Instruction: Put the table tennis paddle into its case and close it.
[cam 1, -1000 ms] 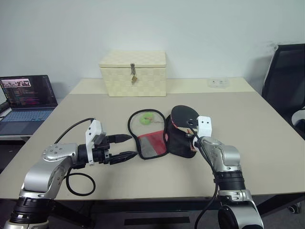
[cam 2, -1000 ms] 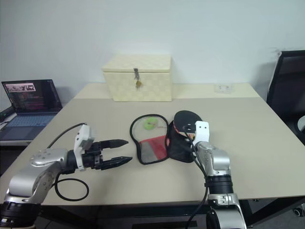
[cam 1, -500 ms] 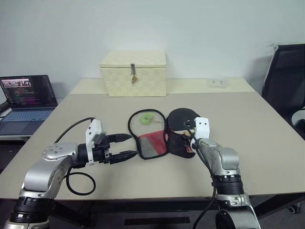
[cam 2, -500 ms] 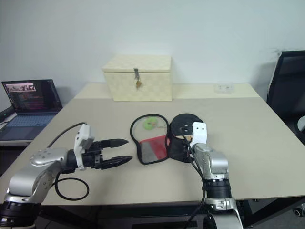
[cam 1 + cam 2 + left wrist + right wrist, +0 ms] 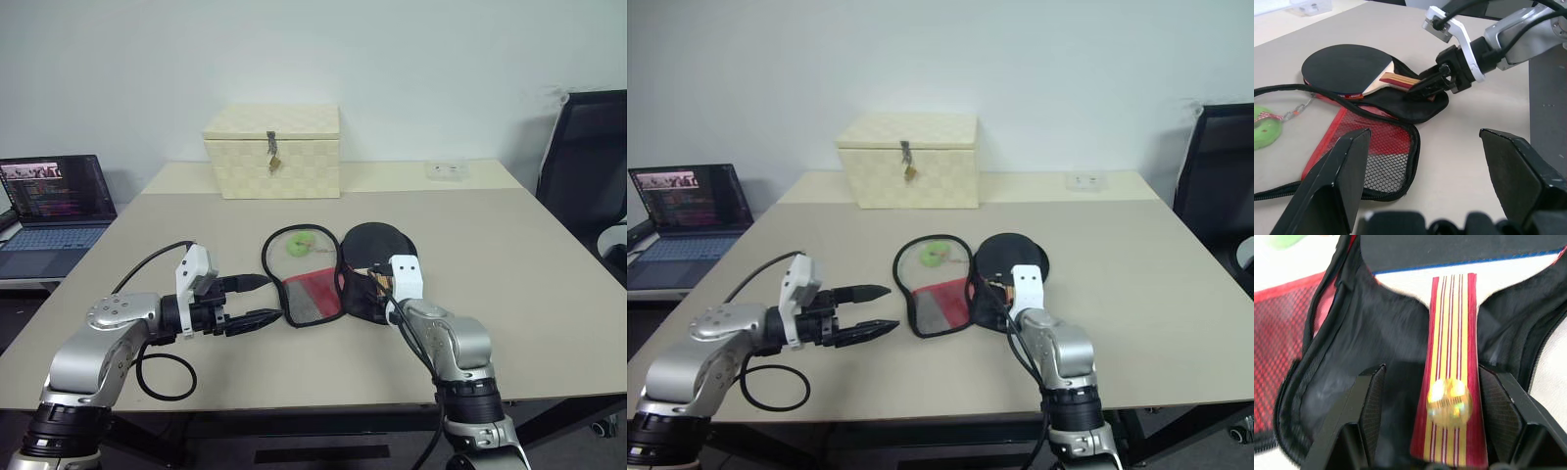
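The right gripper (image 5: pixel 1422 89) sits at the butt of the table tennis paddle (image 5: pixel 1349 66), its fingers spread apart either side of the striped handle and not clamping it — released, then. The paddle lies flat on the black half of its case (image 5: pixel 323 284), head pointing away from the pincer and handle end just between the fingertips. The case is unzipped and splayed open, with the red mesh half lying toward the left gripper (image 5: pixel 250 301). That left pincer hovers wide open with nothing in it, just short of the mesh flap's edge.

The risks from here: the paddle head looks to ride over the far rim of the pouch rather than sit down inside it, so folding the flap now could trap the rim under the rubber and jam the zipper. A nudge on the handle might also skate the whole soft case across the table (image 5: pixel 509 255) rather than seat the paddle — nothing pins it down.

A small green ball (image 5: pixel 299 245) rests inside the zipper loop beyond the mesh, apparently on a chain, and could get caught in the closing flap. The woven box (image 5: pixel 273 152) stands well beyond both pincers, the laptop (image 5: pixel 57 201) far off past the left one; neither blocks anything.
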